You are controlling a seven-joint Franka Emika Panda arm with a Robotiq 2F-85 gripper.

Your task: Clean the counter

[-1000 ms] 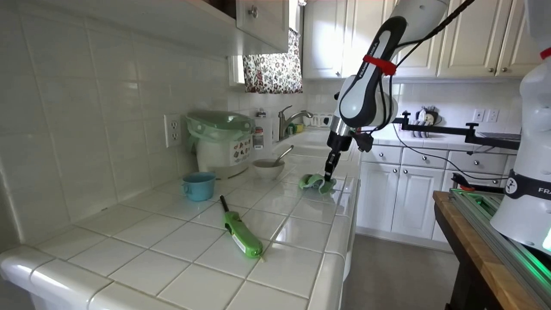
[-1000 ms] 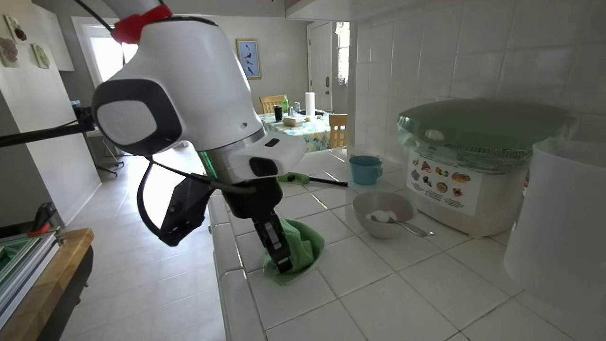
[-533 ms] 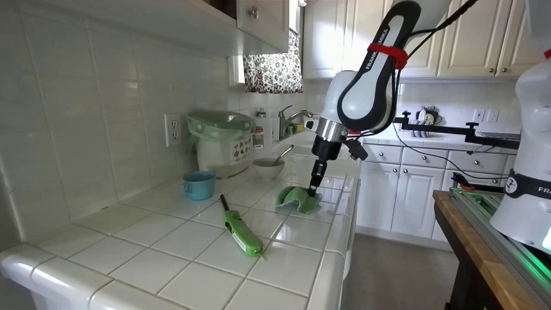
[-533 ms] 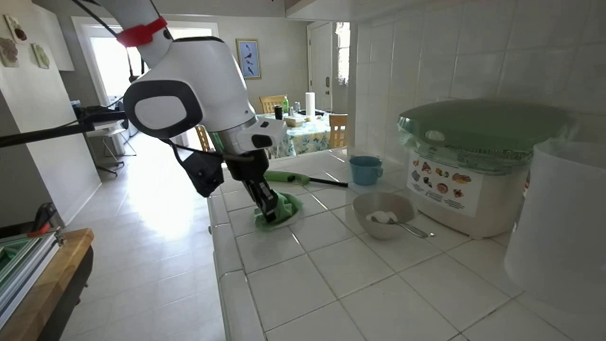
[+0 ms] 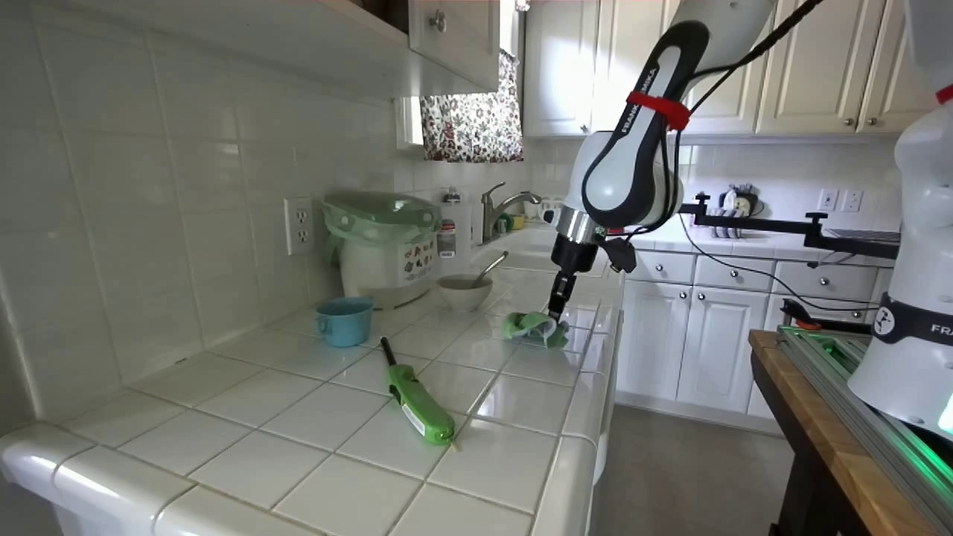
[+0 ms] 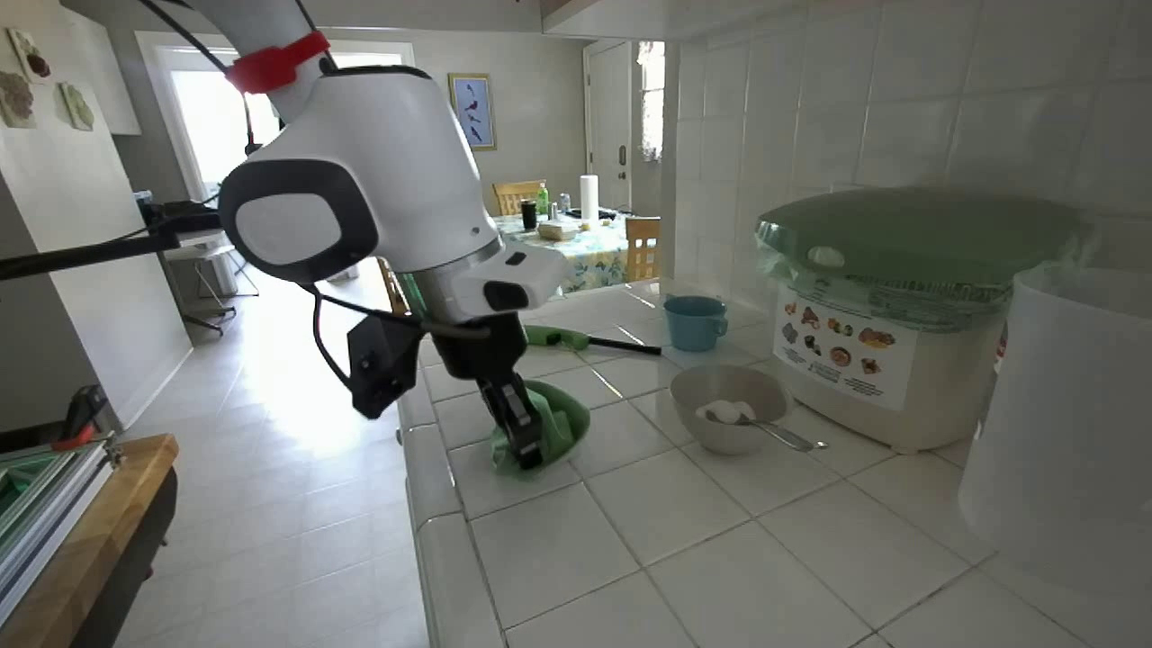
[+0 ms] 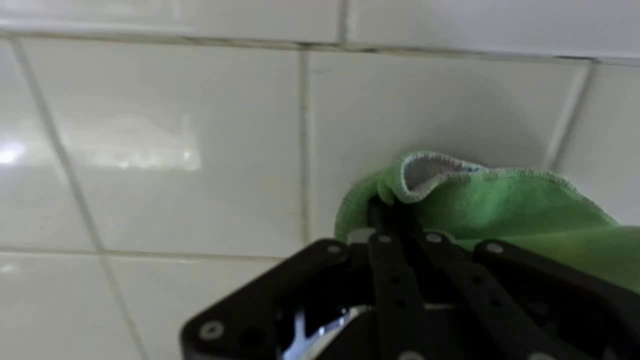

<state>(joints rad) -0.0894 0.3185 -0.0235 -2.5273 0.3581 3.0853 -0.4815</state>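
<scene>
The counter of glossy white square tiles runs through both exterior views and also fills the wrist view. A crumpled green cloth with a pale stitched edge lies on it near the rounded front edge; it also shows in an exterior view and in the wrist view. My gripper points down and is shut on the cloth, pressing it on or just above the tiles. In the wrist view the fingertips are close together in the cloth's fold, and the pinched part is hidden.
A green lighter, a blue cup and a bowl with a spoon stand on the counter. A lidded bin and a white cylinder are by the wall. The sink faucet is beyond.
My gripper with the cloth slid along the counter toward the lighter, then part of the way back toward the sink. The grip stayed shut. The other objects have not moved.
</scene>
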